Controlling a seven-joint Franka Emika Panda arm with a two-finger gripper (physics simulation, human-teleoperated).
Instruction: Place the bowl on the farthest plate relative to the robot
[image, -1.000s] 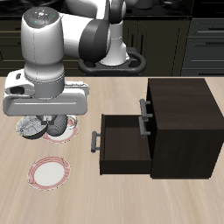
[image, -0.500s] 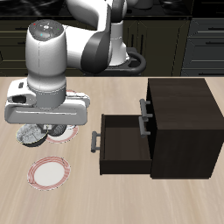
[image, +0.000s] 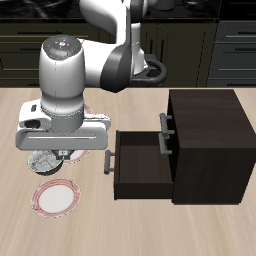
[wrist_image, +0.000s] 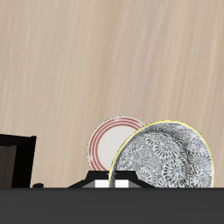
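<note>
- The small round white bowl with the grey patterned inside (wrist_image: 166, 157) hangs tilted in my two-finger gripper (wrist_image: 116, 182), pinched by its rim above the table.
- In the exterior view the bowl (image: 44, 161) shows just under my arm's grey-white body.
- A flat white plate with a pinkish-red ringed rim (wrist_image: 111, 143) lies on the light wooden table (wrist_image: 96, 61) right beside the bowl.
- Another such plate (image: 56, 198) lies nearer the table's front edge.
- A dark cabinet with an open drawer (image: 140, 165) stands beside.
</note>
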